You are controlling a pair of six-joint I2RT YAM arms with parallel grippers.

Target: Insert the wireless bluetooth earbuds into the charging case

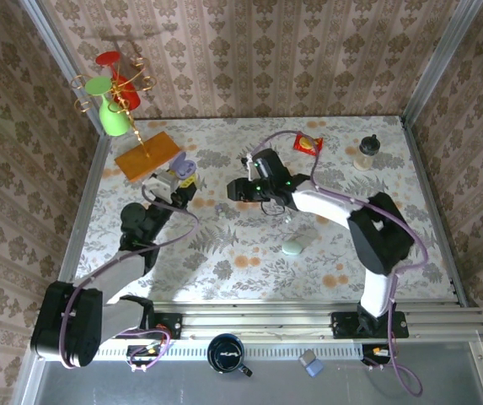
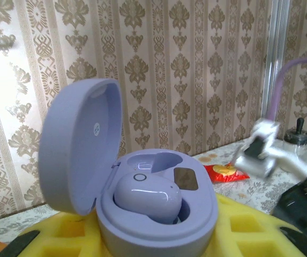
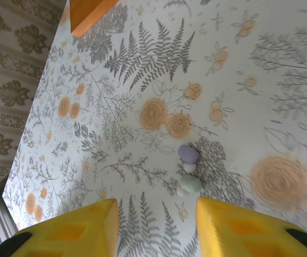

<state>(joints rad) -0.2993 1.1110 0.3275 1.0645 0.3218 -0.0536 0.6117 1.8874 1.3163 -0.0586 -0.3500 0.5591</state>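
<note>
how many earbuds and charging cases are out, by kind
charging cases: 3 (lilac case, mint case, pink case)
earbuds: 3 (lilac earbud seated in the lilac case, loose lilac earbud, loose mint earbud)
total: 6; a whitish speck between the loose two is too small to call

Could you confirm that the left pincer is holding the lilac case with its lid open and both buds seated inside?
Not quite: one lilac bud sits in the case, and the slot beside it is empty. The left wrist view shows this. So the left pincer holds the lilac case with its lid open and one bud seated inside.
</note>
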